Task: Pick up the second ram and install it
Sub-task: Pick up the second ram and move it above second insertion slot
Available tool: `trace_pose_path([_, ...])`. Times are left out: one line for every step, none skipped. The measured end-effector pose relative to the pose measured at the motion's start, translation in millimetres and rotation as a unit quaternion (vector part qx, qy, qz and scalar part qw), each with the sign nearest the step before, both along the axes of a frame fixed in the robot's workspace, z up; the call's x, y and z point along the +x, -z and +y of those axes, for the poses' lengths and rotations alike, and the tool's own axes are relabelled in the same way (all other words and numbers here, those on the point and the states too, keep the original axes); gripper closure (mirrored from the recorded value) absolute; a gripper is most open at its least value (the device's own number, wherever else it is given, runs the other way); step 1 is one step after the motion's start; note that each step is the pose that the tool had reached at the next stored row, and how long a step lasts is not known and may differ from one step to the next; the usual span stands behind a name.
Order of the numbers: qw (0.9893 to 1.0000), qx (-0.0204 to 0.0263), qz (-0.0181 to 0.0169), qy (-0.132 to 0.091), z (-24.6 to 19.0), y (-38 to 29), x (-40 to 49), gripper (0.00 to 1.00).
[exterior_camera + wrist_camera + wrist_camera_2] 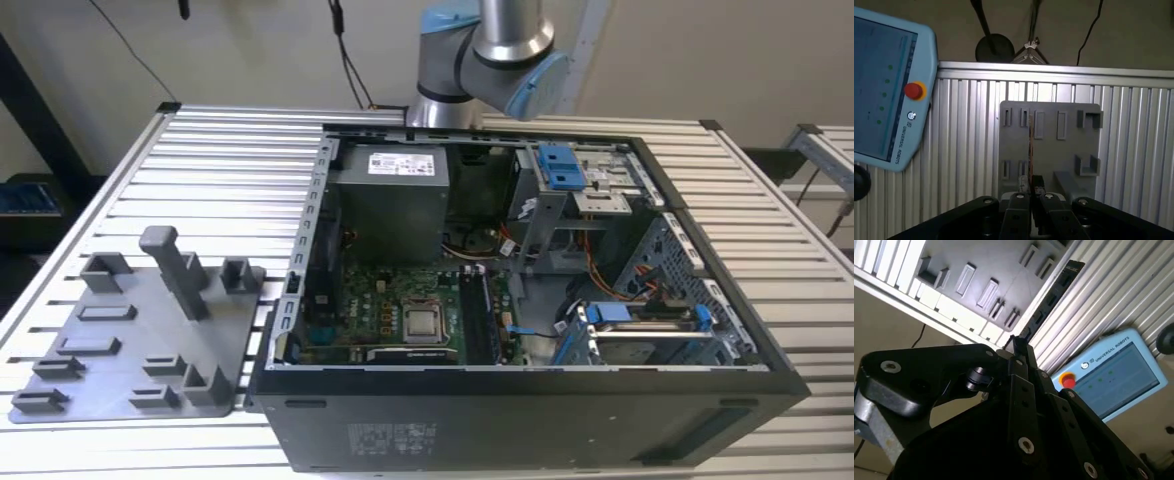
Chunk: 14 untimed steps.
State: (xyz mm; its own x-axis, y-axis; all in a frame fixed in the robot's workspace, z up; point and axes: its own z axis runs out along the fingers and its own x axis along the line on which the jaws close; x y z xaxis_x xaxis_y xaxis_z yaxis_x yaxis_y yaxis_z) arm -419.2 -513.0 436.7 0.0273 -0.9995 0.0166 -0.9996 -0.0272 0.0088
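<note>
Within claw (pixel 1030 189): second ram (pixel 1030 145) clenched, thin edge-on sliver, gripped end hidden.

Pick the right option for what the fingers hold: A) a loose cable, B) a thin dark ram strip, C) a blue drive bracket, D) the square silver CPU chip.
B: in the first wrist view the gripper is shut on the second ram, a thin strip seen edge-on that sticks out in front of the grey slotted tray.
</note>
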Motion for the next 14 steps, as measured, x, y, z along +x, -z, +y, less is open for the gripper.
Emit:
trace_pose_path([1.0000, 0.0000, 0.0000, 0.000, 0.0, -1.3, 0.0, 0.86])
trace_pose_path([1.0000, 0.0000, 0.0000, 0.000, 0.0, -2.2, 0.0, 0.86])
trace_pose_path([1.0000, 0.0000, 0.0000, 0.000, 0.0, -2.6, 0.0, 0.86])
trace_pose_path([1.0000, 0.0000, 0.0000, 0.000, 0.0, -2.6, 0.0, 0.86])
trace_pose_path([1.0000, 0.0001, 0.0000, 0.000, 0.0, -2.6, 0.0, 0.86])
trace_pose_path([1.0000, 0.0001, -0.0001, 0.000, 0.0, -2.6, 0.0, 0.86])
trace_pose_path([1.0000, 0.0000, 0.0000, 0.000, 0.0, -2.7, 0.0, 0.86])
trace_pose_path([1.0000, 0.0000, 0.0000, 0.000, 0.0, -2.7, 0.0, 0.86])
trace_pose_path([1.0000, 0.0000, 0.0000, 0.000, 0.0, -2.7, 0.0, 0.86])
trace_pose_path([1.0000, 0.0000, 0.0000, 0.000, 0.0, -2.8, 0.1, 0.86])
trace_pose_path([1.0000, -0.0001, 0.0002, 0.000, 0.0, -3.0, 0.9, 0.86])
trace_pose_path([1.0000, -0.0001, 0.0002, 0.000, 0.0, -2.9, 2.0, 0.86])
trace_pose_path([1.0000, 0.0000, 0.0001, 0.000, 0.0, -2.8, 3.6, 0.86])
trace_pose_path([1.0000, 0.0000, 0.0002, 0.000, 0.0, -2.8, 5.7, 0.86])
